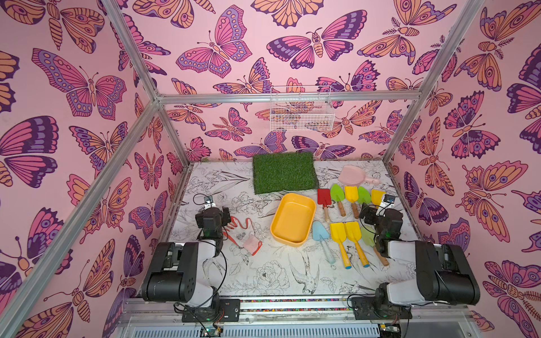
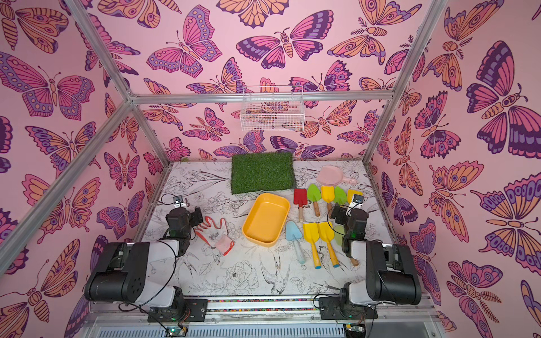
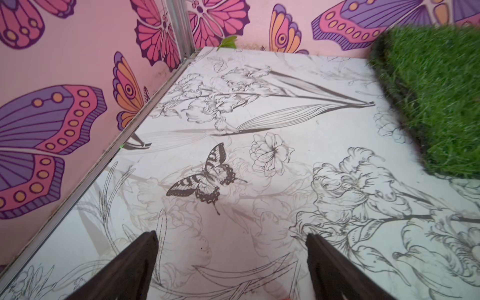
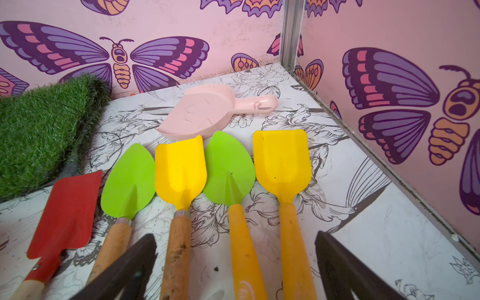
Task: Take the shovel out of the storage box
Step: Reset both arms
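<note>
The storage box [image 1: 292, 218], a shallow yellow tray, sits mid-table in both top views [image 2: 266, 219]; its inside shows only bare yellow floor. Several toy shovels lie on the table to its right: a far row from a red one [image 1: 323, 197] to a yellow one [image 4: 281, 161], and a near row with a blue one [image 1: 319, 231]. My right gripper [image 4: 236, 235] hangs open over the far row's handles, holding nothing. My left gripper [image 3: 232, 235] is open over bare table at the left, away from the box.
A white and red glove [image 1: 243, 231] lies between the left arm and the box. A green grass mat [image 1: 284, 171] and a pink scoop [image 1: 351, 175] lie near the back wall. A white wire basket [image 1: 301, 112] hangs on the back rail.
</note>
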